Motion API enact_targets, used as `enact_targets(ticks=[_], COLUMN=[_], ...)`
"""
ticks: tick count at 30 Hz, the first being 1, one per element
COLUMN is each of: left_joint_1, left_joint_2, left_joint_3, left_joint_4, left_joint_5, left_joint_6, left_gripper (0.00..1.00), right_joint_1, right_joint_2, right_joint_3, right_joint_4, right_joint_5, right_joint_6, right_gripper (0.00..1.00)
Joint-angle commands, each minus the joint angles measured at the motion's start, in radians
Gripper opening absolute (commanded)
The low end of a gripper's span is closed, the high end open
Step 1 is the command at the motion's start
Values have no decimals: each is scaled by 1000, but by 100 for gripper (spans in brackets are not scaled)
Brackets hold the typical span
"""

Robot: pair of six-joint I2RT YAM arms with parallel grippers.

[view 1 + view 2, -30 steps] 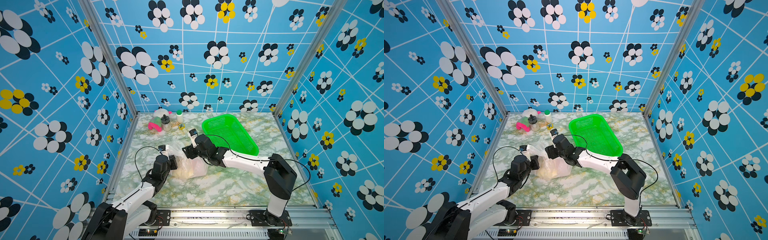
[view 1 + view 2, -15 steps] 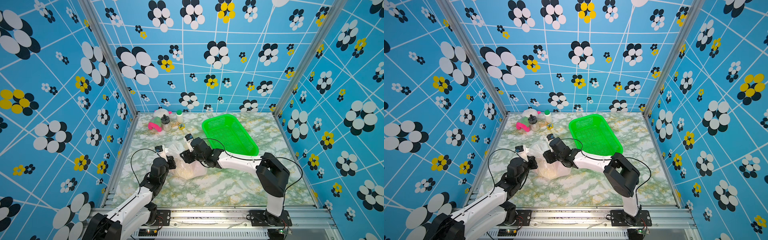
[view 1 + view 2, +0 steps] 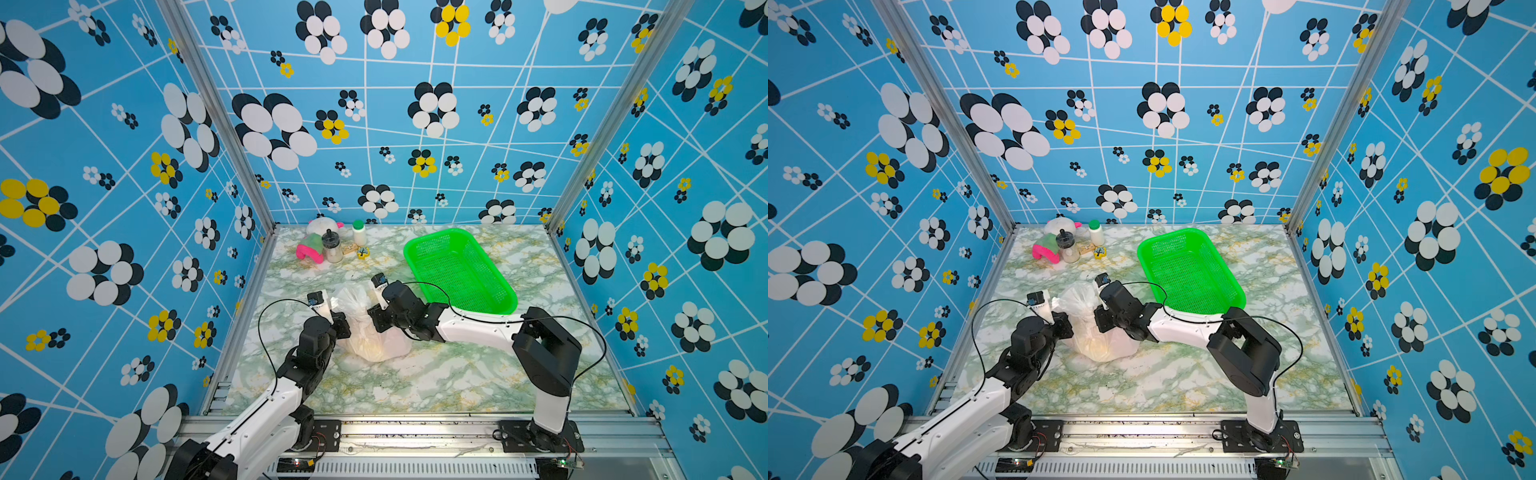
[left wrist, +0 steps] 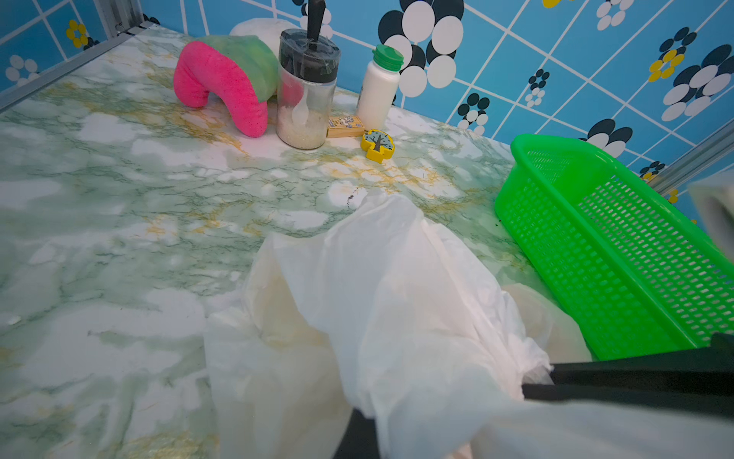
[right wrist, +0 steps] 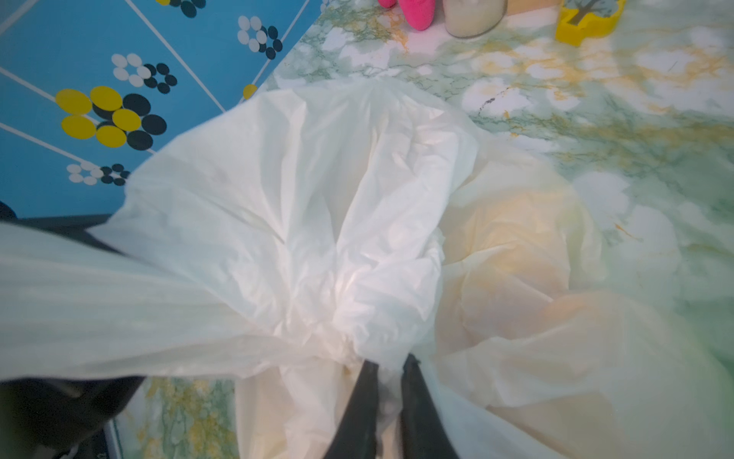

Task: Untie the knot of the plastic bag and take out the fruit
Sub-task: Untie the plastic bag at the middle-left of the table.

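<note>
three flowered walls (image 3: 374,124) enclose the marbled tabletop (image 3: 436,382) bearing the plastic bag (image 3: 376,343).

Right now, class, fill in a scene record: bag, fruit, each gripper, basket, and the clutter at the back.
plastic bag: lying between both grippers, top bunched
fruit: inside the bag, only yellowish shapes showing through
left gripper: shut on the plastic bag
right gripper: closing on the plastic bag at its bunched neck
green basket: empty, beyond the bag
back corner: pink-green plush, jar, white bottle
</note>
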Motion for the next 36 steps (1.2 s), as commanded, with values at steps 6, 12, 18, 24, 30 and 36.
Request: enact_targets(ticks=[6,12,18,24,30,36], left_joint_1=[8,197,312,306,121,-55], left_joint_2=[-19,-30,-26,-27,-86,-191], left_joint_3=[48,55,52,94,221,284], left_joint_4=[-74,-153,-173,-240,-449,-525], left_joint_5=[-86,67,162,164,9,-121], left_joint_6=[-56,-219,-274,-241,-96,-42], left_gripper=[0,0,0,56,99,99], right_joint_1=[3,2,3,4,5,5], right_joint_2=[-45,-157,-213,-222,-206,-203], right_joint_3=[-32,-190,-313,-336,-263,-212], right_joint_4=[-13,87,216,264,208,155], right_joint_5=[145,322,304,221,177,162], right_joint_6=[15,37,46,6,-32,-80], right_gripper=[0,0,0,0,0,0])
